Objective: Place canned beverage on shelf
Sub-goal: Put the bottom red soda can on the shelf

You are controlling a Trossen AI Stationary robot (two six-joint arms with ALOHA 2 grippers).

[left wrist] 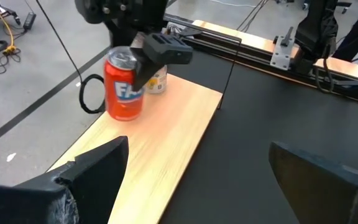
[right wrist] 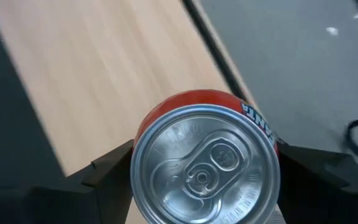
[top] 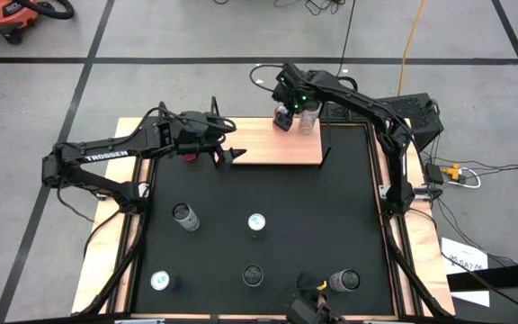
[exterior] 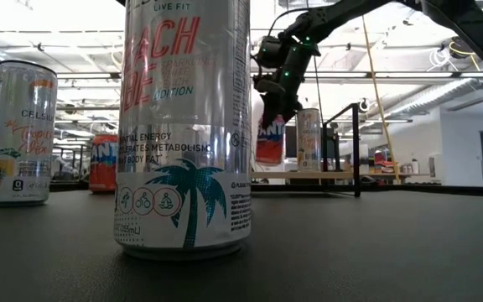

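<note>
A red canned beverage [top: 282,118] is upright at the far edge of the light wooden shelf [top: 268,148], with my right gripper [top: 283,110] shut on it from above. In the right wrist view its silver top [right wrist: 204,165] fills the gap between my two fingers [right wrist: 107,171]. From the low view the can [exterior: 269,138] looks a little above the board; whether it rests there I cannot tell. A pale can [top: 309,118] stands on the shelf right beside it. My left gripper [top: 227,155] hangs open and holding nothing by the shelf's left end.
Several cans stand on the black table: one [top: 185,217] at left, one [top: 256,223] mid-table, others [top: 344,282] along the front. An orange can [top: 190,157] sits under my left arm. A thin black post [top: 325,144] rises at the shelf's right end.
</note>
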